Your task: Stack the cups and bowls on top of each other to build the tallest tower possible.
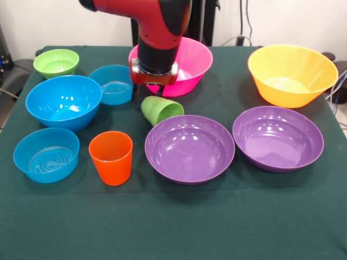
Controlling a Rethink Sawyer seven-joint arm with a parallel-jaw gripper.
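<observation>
Arm (157,27) low over tilted green cup (161,110); orange cup (111,157) upright; pink bowl (190,62) behind arm.

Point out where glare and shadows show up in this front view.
Front view: white specular glints sit on the inner walls of both purple bowls and the large blue bowl; the yellow bowl has a washed-out bright patch at its bottom. Soft dark shadows pool on the green tablecloth beside the orange cup and beneath the bowls. The gripper below the red arm is too dark to read.
</observation>
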